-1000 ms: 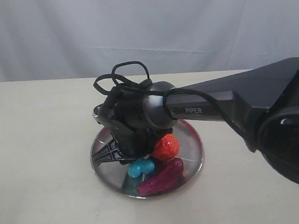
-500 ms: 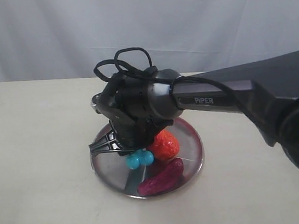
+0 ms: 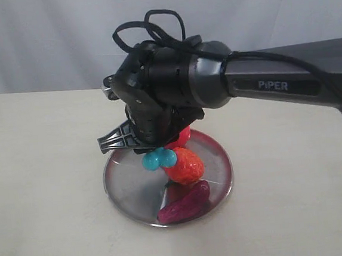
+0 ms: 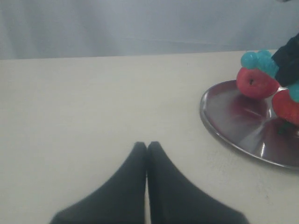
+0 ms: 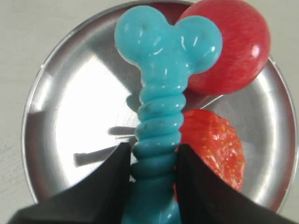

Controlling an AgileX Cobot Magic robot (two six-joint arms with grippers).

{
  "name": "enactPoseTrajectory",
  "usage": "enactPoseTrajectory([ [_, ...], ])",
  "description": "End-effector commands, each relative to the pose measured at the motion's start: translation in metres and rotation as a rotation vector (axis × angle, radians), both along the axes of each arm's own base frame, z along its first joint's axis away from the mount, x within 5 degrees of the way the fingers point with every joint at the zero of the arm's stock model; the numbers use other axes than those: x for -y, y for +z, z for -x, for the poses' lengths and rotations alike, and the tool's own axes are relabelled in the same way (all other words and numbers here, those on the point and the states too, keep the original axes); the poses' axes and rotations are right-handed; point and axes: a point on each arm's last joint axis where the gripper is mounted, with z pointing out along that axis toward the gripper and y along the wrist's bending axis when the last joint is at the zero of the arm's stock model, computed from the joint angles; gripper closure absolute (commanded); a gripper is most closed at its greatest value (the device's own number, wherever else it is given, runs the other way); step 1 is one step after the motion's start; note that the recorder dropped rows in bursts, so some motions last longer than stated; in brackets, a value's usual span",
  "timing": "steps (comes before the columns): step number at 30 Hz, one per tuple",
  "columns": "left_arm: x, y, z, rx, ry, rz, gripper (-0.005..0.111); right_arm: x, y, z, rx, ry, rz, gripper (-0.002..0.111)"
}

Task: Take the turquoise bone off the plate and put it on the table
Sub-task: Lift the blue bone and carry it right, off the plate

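The turquoise bone [image 3: 159, 159] hangs just above the silver plate [image 3: 128, 188], with my right gripper [image 3: 155, 150] shut on its ribbed shaft. In the right wrist view the bone [image 5: 161, 107] points away from my right gripper [image 5: 153, 151]. Its two knobs hang over the plate [image 5: 79, 116], and both black fingers press its shaft. My left gripper [image 4: 147, 145] is shut and empty. It sits low over the cream table [image 4: 70, 102], a short way from the plate [image 4: 233, 126]. The bone [image 4: 257, 60] shows there too.
Three toys lie on the plate: a red strawberry [image 3: 186, 165], a purple oblong toy [image 3: 183, 203] at the front rim and a red apple [image 5: 233, 46]. The right arm [image 3: 275, 86] reaches in from the right. A white curtain hangs behind the table [image 3: 43, 175].
My right gripper has risen with the turquoise bone, lifting it off the plate's surface. The strawberry and the purple toy have stayed in place.
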Motion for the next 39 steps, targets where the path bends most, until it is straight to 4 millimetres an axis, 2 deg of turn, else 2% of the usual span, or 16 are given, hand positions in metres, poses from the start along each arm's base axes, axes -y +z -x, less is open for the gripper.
enactPoseTrajectory([
  [1, 0.000, -0.001, 0.000, -0.001, -0.002, 0.001, 0.107, 0.007, 0.025, 0.006, 0.028, 0.011, 0.016, 0.109],
  [10, 0.000, -0.001, 0.000, -0.001, -0.002, 0.001, 0.107, 0.030, 0.064, 0.022, 0.026, -0.050, 0.053, 0.109],
  [16, 0.000, -0.001, 0.000, -0.001, -0.002, 0.001, 0.107, 0.046, 0.099, 0.039, 0.095, -0.069, 0.090, 0.109],
  [18, 0.000, -0.001, 0.000, -0.001, -0.002, 0.001, 0.107, 0.058, 0.110, 0.046, 0.115, -0.092, 0.085, 0.109],
  [22, 0.000, -0.001, 0.000, -0.001, -0.002, 0.001, 0.107, 0.091, 0.120, 0.063, 0.115, -0.163, 0.077, 0.109],
  [26, 0.000, -0.001, 0.000, -0.001, -0.002, 0.001, 0.107, 0.125, 0.109, 0.082, 0.089, -0.229, 0.087, 0.109],
  [30, 0.000, -0.001, 0.000, -0.001, -0.002, 0.001, 0.107, 0.149, 0.084, 0.097, 0.092, -0.271, -0.003, 0.109],
  [34, 0.000, -0.001, 0.000, -0.001, -0.002, 0.001, 0.107, 0.157, 0.054, 0.105, 0.079, -0.259, -0.034, 0.109],
  [39, 0.000, -0.001, 0.000, -0.001, -0.002, 0.001, 0.107, 0.155, 0.021, 0.105, 0.040, -0.251, -0.048, 0.109],
])
